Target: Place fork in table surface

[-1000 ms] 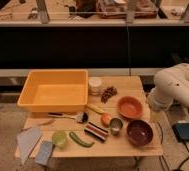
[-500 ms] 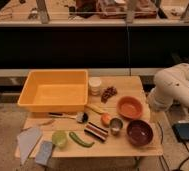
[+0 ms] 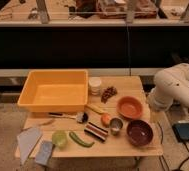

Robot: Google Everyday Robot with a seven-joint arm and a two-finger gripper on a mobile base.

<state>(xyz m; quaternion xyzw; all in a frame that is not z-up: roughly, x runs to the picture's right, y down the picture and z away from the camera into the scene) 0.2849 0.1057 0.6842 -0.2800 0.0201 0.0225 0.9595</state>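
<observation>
Hand out of view; fork (image 3: pixel 44 122) lies near table surface (image 3: pixel 138 86) edge.

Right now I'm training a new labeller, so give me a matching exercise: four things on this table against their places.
1 fork; 2 tub; 3 orange bowl; 4 white cup.
A back left; B just right of the tub; C front left, before the tub; D right side, behind the dark bowl.
Pairs: 1-C, 2-A, 3-D, 4-B.
End effector: out of view; white arm beside the table's right edge.
</observation>
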